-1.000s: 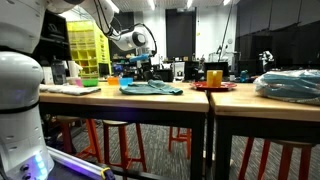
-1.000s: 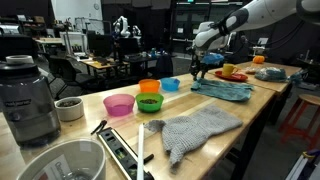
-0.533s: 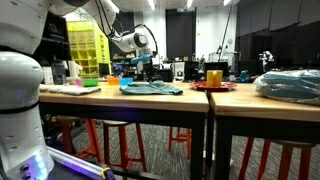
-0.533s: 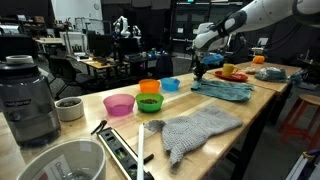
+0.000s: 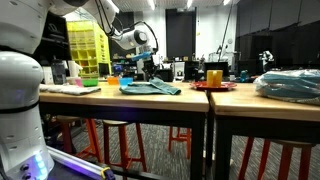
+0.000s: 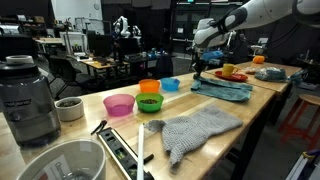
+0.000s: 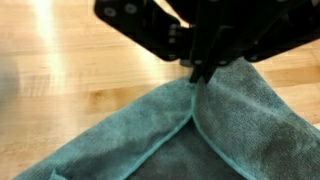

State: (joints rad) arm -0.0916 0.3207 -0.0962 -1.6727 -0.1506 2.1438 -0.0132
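Note:
A teal towel [image 7: 235,135] lies spread on the wooden table [image 7: 70,80]. In the wrist view my gripper [image 7: 200,72] comes in from the top, shut on the towel's near corner, and a raised fold runs down from the pinch. In both exterior views the gripper [image 5: 143,68] [image 6: 199,71] hangs at the far end of the teal towel [image 5: 150,88] [image 6: 225,89], at the cloth's edge.
Pink [image 6: 119,104], green [image 6: 150,102], orange [image 6: 150,87] and blue [image 6: 171,85] bowls stand in a row. A grey cloth [image 6: 200,128] and a blender [image 6: 28,100] lie nearer. A red plate with a yellow cup [image 5: 213,77] and a blue bundle [image 5: 290,85] sit beyond the towel.
The jaws have gone from open to shut on the towel's corner. The arm has stayed over the same spot.

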